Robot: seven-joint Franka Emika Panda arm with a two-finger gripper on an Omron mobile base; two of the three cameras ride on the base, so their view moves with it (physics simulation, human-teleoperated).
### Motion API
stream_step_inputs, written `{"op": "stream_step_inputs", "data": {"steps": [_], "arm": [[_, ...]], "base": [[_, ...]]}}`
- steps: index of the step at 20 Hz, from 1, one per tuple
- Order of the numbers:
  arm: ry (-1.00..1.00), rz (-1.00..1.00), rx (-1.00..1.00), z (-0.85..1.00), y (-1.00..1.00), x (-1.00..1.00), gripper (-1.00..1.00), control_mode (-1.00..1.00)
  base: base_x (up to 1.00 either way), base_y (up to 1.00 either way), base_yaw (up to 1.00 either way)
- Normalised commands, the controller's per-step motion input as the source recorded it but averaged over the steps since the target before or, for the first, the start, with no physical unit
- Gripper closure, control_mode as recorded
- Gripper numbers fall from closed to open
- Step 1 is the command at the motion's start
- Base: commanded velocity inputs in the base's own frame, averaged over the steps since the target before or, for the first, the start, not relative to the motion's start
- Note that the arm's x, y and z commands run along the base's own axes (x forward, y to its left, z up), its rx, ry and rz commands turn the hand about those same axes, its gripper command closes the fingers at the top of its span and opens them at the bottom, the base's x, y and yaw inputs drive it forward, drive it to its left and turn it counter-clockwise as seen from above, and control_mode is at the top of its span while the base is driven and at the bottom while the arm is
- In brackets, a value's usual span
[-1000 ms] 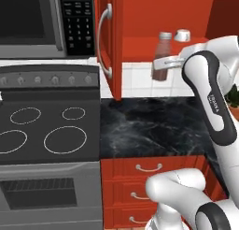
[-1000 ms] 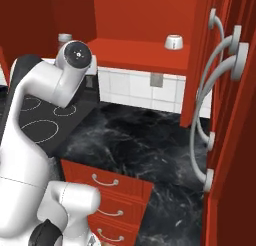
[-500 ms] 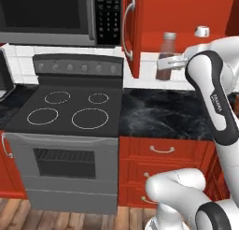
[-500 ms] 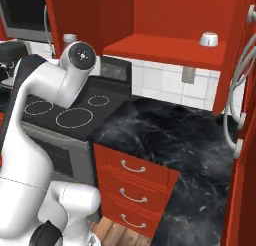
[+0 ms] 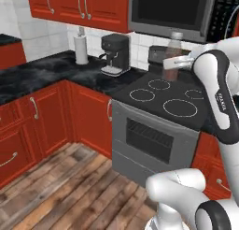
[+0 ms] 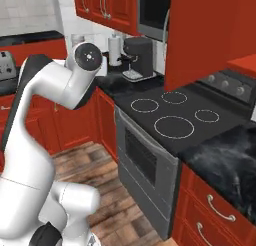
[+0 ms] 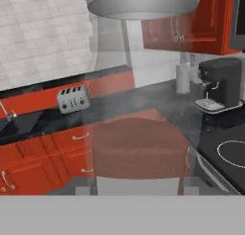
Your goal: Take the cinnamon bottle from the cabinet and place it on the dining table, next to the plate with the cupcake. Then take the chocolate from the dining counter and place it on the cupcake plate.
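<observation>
My gripper [image 5: 176,62] is shut on the cinnamon bottle [image 5: 174,46], a slim clear bottle with reddish-brown contents and a grey cap. It holds the bottle upright in the air in front of the stove. In the hand view the cinnamon bottle [image 7: 139,148] stands very close, its brown contents across the middle and its grey cap at the top. The cabinet's open red door [image 6: 200,35] hangs at the right of the right base view, with a red shelf edge [image 6: 244,65] beside it. The dining table, plate, cupcake and chocolate are out of view.
A black stove [image 5: 163,99] with an oven sits beyond the gripper, under a microwave [image 5: 172,9]. A coffee machine [image 5: 115,53] and a paper towel roll [image 5: 81,46] stand on the black counter to its left. A toaster [image 7: 72,98] is farther off. Wood floor [image 5: 65,187] lies open at the left.
The whole picture has swung: the base has turned left, so the stove and counter slid right. The bottle stays in the shut gripper, carried along away from the cabinet.
</observation>
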Motion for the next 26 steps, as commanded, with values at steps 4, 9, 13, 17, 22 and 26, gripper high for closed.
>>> {"op": "stream_step_inputs", "data": {"steps": [4, 9, 13, 17, 22, 26], "arm": [[0.00, 0.00, 0.00, 0.00, 0.00, 0.00, 1.00, 1.00], [0.00, 0.00, 0.00, 0.00, 0.00, 0.00, 1.00, 1.00], [0.00, 0.00, 0.00, 0.00, 0.00, 0.00, 1.00, 1.00], [0.00, 0.00, 0.00, 0.00, 0.00, 0.00, 1.00, 1.00], [0.00, 0.00, 0.00, 0.00, 0.00, 0.00, 1.00, 1.00], [0.00, 0.00, 0.00, 0.00, 0.00, 0.00, 1.00, 1.00]], "base": [[-0.11, 0.18, 0.93], [-0.08, 0.09, 0.97], [0.13, 0.14, 0.79], [0.73, 0.15, 0.38], [0.84, 0.20, 0.24], [0.82, 0.20, 0.28]]}}
